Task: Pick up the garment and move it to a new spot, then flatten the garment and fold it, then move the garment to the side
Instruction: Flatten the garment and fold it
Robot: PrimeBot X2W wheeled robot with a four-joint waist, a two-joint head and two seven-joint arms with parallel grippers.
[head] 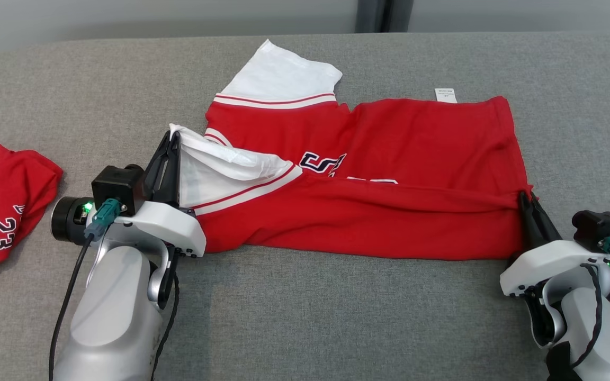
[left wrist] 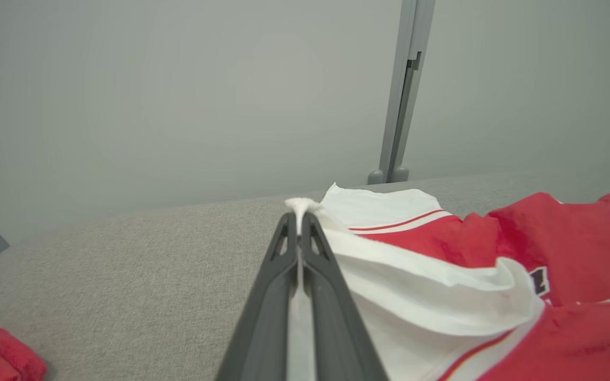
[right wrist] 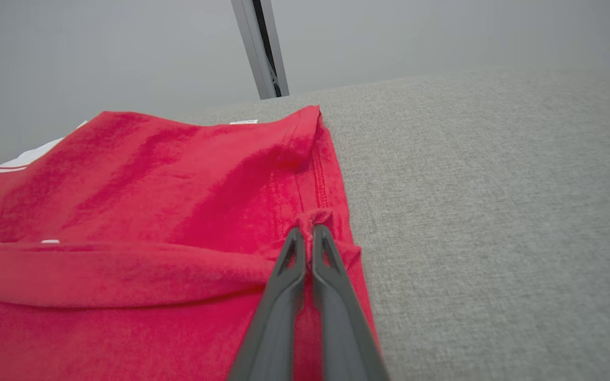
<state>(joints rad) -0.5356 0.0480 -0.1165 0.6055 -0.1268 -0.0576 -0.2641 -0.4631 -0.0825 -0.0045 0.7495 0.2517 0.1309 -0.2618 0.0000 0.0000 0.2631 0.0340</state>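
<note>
The grey bench (head: 337, 317) carried the red garment (head: 416, 159) across its middle, part folded. A second red jersey (head: 3, 201) lay at the bench's left edge. Nearer the bench's front, my left fingers (head: 173, 138) gripped the garment's white sleeve (head: 220, 174) and my right fingers (head: 525, 197) pinched its red hem (head: 517, 153).

Grey fabric surface (head: 337, 317) — garment (head: 416, 159) at centre, second jersey (head: 3, 201) at left.

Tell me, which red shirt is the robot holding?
The big red shirt in the middle: the left gripper and right gripper each pinch its edge. The crumpled "23" shirt lies untouched.
</note>
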